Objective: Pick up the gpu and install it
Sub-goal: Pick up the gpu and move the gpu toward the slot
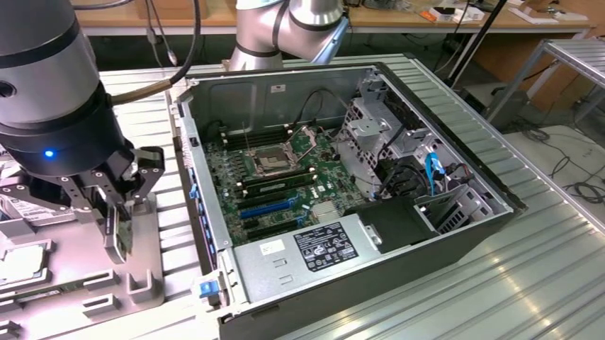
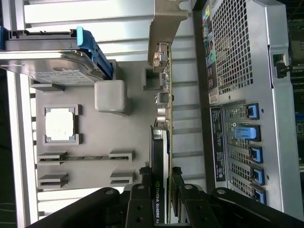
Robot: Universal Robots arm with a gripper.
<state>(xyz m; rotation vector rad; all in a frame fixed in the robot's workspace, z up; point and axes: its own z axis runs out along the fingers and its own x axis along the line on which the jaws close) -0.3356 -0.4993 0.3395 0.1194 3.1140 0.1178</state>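
Pick-up in hand: gpu gripped, not yet installed

Gripper (image 1: 113,212) clamped on the gpu (image 1: 115,241), held edge-on over the grey tray (image 1: 76,276) at the exterior view's left; computer case (image 1: 283,92) just right; blue slot (image 1: 269,209) unfilled; seating demands careful edge-to-slot alignment.

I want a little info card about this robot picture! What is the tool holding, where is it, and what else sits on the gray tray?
tool: closed on the gpu, one finger on each side
gpu position: held edge-on over the gray tray, silver bracket at the end away from the tool
gpu installed: not yet
computer case: side open, motherboard showing, next to the tray
also on tray: processor chip, hard drive with blue rails
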